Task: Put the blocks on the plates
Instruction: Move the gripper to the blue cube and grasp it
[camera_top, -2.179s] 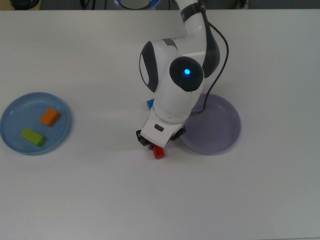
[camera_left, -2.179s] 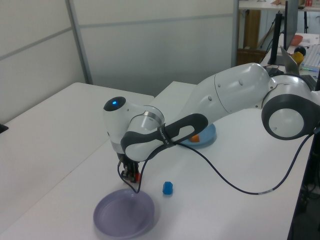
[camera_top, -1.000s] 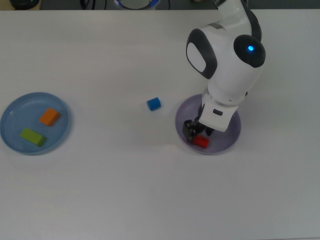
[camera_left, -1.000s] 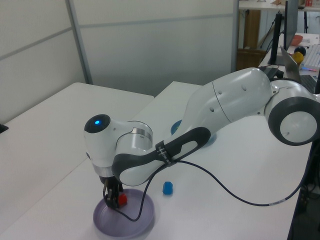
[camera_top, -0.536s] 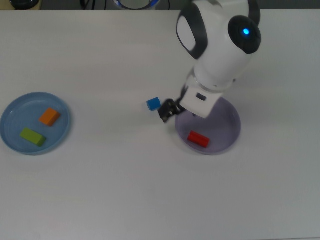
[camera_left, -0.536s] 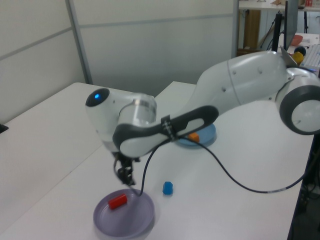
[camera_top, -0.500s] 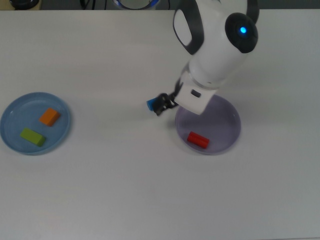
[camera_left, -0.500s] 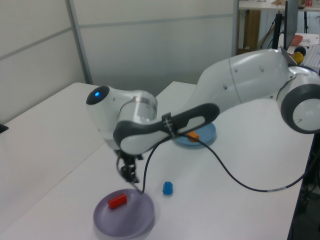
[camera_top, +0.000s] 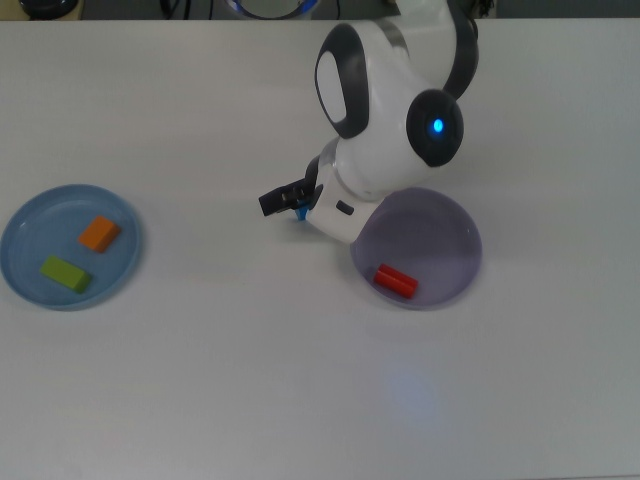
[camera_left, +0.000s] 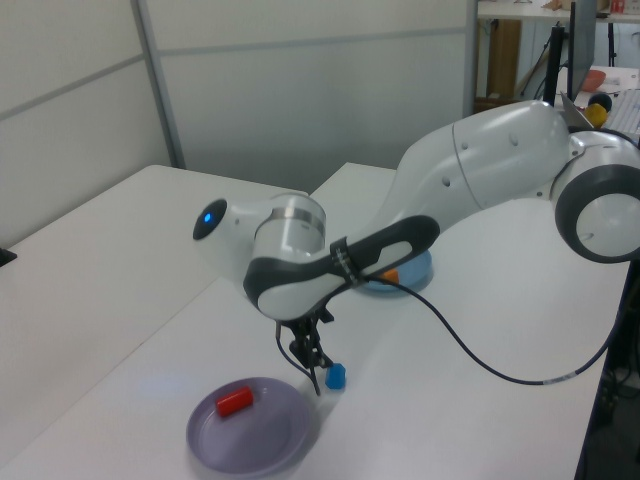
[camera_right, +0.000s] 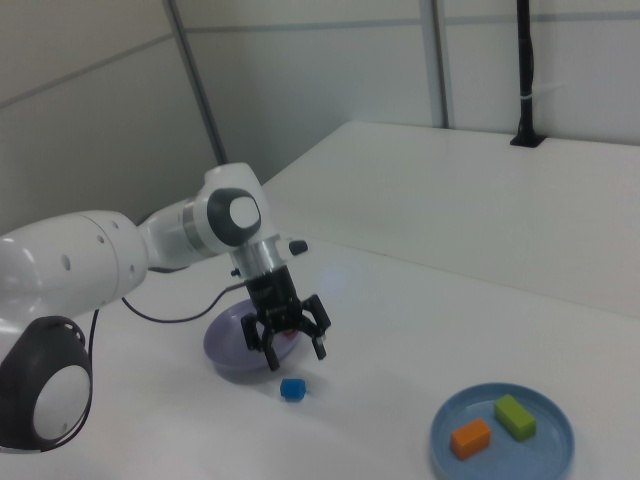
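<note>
Since half a second ago the gripper (camera_right: 292, 347) has swung off the lavender plate (camera_top: 440, 240) and now hangs just above the blue cube (camera_right: 292, 388), its two fingers spread wide apart and holding nothing. In the right view the cube sits on the white table (camera_top: 300, 380) directly under the gap between the fingers, not touched by them. In the top view the arm hides most of the cube; only a blue sliver shows.

The red block (camera_top: 396, 281) lies flat on the lavender plate, its long axis running from upper left to lower right in the top view. The orange block (camera_top: 99, 233) and green block (camera_top: 65, 273) lie on the light blue plate (camera_top: 20, 225), well apart from the gripper. No writing is readable anywhere.
</note>
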